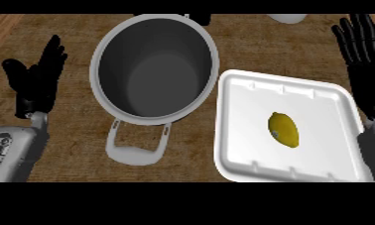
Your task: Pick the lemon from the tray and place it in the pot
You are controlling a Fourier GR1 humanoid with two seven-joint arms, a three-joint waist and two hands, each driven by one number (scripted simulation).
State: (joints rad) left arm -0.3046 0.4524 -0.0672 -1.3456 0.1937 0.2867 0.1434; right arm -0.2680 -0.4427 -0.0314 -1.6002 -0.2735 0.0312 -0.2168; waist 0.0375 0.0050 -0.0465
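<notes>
We find the small yellow oval lemon [283, 129] lying untouched in the white square moulded tray [242, 90], below and inward of our right hand [356, 38], which hangs with fingers straight, holding nothing. Our left hand [40, 78] rests open at the left side, left of the grey round metal pot [102, 50]. Risk, we judge: the lemon may roll off the fingers on approach and skid along the slick tray.
</notes>
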